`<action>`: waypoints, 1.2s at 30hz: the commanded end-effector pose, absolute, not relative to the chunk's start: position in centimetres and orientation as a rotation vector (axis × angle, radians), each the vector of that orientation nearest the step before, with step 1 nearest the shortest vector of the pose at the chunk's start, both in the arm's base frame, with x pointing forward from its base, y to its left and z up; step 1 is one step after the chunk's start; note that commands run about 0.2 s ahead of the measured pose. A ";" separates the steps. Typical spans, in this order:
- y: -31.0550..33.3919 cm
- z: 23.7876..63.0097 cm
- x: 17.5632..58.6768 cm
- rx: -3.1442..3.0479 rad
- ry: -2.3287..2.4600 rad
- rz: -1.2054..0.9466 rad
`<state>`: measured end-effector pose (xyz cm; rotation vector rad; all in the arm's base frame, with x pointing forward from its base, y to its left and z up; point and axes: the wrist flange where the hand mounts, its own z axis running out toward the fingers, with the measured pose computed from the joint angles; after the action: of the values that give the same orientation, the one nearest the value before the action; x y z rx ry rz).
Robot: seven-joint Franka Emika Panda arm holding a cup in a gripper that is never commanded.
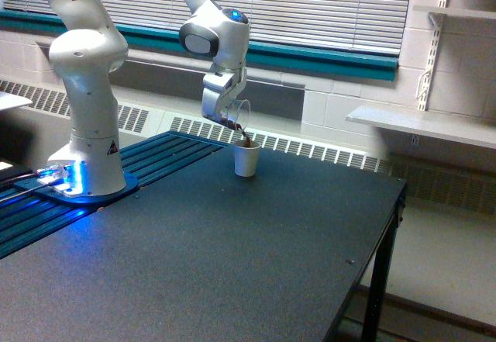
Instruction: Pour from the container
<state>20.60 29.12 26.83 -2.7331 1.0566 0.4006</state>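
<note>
You see a dark speckled table (pixel 256 264) filling the lower frame, its far edge running along a white baseboard radiator grille (pixel 310 150). Behind that sits a window with closed blinds (pixel 310 5) above a teal sill (pixel 325 59). On the exterior view's right, white shelves (pixel 422 123) hang on wall brackets.

The white Panda arm (pixel 81 86) stands on its round base at the exterior view's left, on a ribbed dark blue panel (pixel 132 175), with blue light glowing at the foot. Its upper links reach out of frame and come back down to the wrist joint, which carries a blue indicator on top.

The gripper (pixel 221 113) is roughly level and is clamped around the container (pixel 237 117), a clear plastic cup tipped well over, mouth toward the exterior view's right and downward. You can note brown material at its lower lip, falling in a thin dark stream. The fingers themselves are too small to resolve individually.

Directly under that lip stands the white paper cup (pixel 246 160), upright on the table near the far edge. Brown material shows at its rim. Container and white cup are close but not touching.
</note>
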 end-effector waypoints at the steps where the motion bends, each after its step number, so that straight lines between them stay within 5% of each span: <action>1: 29.1 26.5 20.5 -2.734 1.015 0.401; 36: 29.1 27.1 21.8 -2.600 1.041 0.467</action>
<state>21.40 28.74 26.69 -2.6139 1.0810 0.4722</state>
